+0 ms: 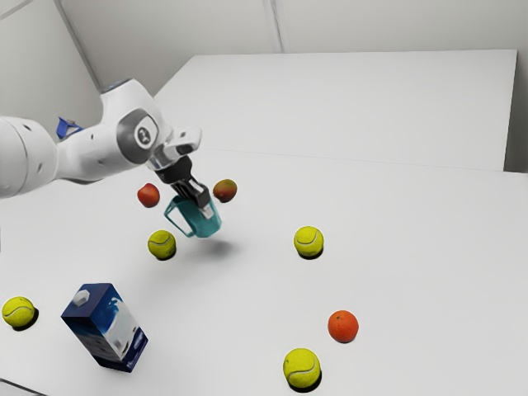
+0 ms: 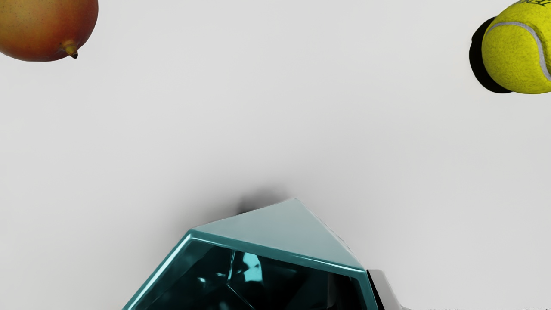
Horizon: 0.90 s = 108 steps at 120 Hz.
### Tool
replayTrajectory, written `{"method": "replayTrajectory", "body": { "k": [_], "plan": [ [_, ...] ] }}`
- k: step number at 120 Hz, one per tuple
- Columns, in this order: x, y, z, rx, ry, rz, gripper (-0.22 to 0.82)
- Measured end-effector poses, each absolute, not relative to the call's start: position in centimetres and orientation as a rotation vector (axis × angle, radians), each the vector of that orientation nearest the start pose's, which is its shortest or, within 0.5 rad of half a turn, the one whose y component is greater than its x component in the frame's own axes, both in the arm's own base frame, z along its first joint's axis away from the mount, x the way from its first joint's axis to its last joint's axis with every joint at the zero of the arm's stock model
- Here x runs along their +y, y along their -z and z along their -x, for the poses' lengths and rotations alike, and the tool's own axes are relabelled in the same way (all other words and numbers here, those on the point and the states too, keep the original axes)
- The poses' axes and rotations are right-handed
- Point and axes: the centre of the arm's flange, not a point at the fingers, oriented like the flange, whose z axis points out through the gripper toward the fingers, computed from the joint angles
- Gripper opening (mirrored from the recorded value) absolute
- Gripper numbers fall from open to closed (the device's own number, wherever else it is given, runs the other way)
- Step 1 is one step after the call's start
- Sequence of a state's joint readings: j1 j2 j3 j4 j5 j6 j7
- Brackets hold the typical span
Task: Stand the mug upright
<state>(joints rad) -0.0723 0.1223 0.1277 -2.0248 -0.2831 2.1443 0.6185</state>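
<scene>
We have the teal mug [image 1: 200, 218] in our gripper [image 1: 203, 203], its two fingers closed on the mug's wall, one finger [image 2: 385, 292] outside and the other inside the opening. The mug leans rather than standing straight, and its handle points to the exterior view's left. A soft shadow [image 1: 218, 248] lies below it on the white surface [image 1: 412, 247], and we see it as raised off that surface. In the wrist view we look down into the mug's glossy inside.

Around the mug, we find the mango [image 1: 225, 190] near it, on its far side and a little to the exterior view's right. The red fruit [image 1: 148, 195] is near it too, to the exterior view's left. One tennis ball [image 1: 162, 245] is near the mug, on its handle side; a second ball [image 1: 308, 241] is well apart from it, to the exterior view's right. Closer to the exterior camera than the mug, we have the blue and white carton [image 1: 107, 326], a third ball [image 1: 302, 368] and the orange [image 1: 343, 327]. A fourth ball [image 1: 18, 312] is well apart from the mug, out past the carton to the exterior view's left.
</scene>
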Motion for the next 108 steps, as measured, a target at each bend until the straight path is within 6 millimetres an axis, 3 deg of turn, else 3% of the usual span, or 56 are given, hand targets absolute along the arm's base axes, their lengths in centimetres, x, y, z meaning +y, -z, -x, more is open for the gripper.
{"method": "replayTrajectory", "body": {
  "k": [42,108],
  "plan": [
    [2.6,-35.8,-59.0,0.619,0.105,3.156,-0.17],
    [2.6,-34.5,-59.4,0.520,0.153,3.148,-0.16]
  ]
}}
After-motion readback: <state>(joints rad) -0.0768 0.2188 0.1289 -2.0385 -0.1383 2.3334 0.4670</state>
